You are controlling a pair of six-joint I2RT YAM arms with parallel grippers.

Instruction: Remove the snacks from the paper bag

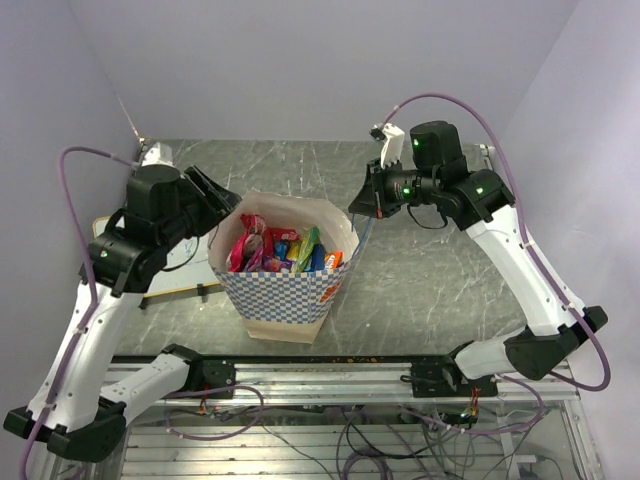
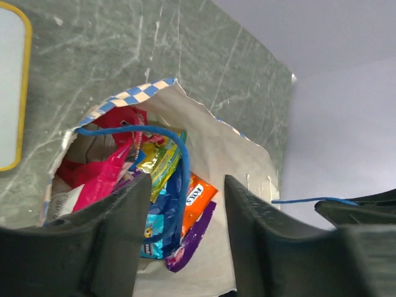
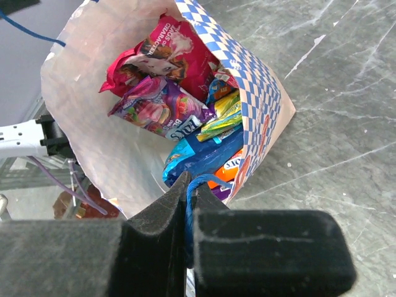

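Observation:
The paper bag (image 1: 290, 295) stands upright and open between both arms, checkered side toward the front. Several bright snacks (image 1: 283, 250) fill it. My left gripper (image 1: 222, 200) hovers at the bag's left rim. In the left wrist view the gripper (image 2: 187, 185) is open and holds nothing. A blue cord handle (image 2: 183, 161) loops free in front of an orange packet (image 2: 199, 199) and a pink one (image 2: 105, 176). My right gripper (image 3: 190, 185) is shut on the other blue cord handle (image 3: 199, 183) at the bag's right rim, above an orange packet (image 3: 167, 52) and a blue one (image 3: 204, 154).
A white board with a yellow frame (image 2: 12, 86) lies on the grey marble table (image 1: 430, 280) left of the bag, under my left arm. A metal rail (image 1: 330, 370) runs along the near edge. Walls close in behind and on both sides.

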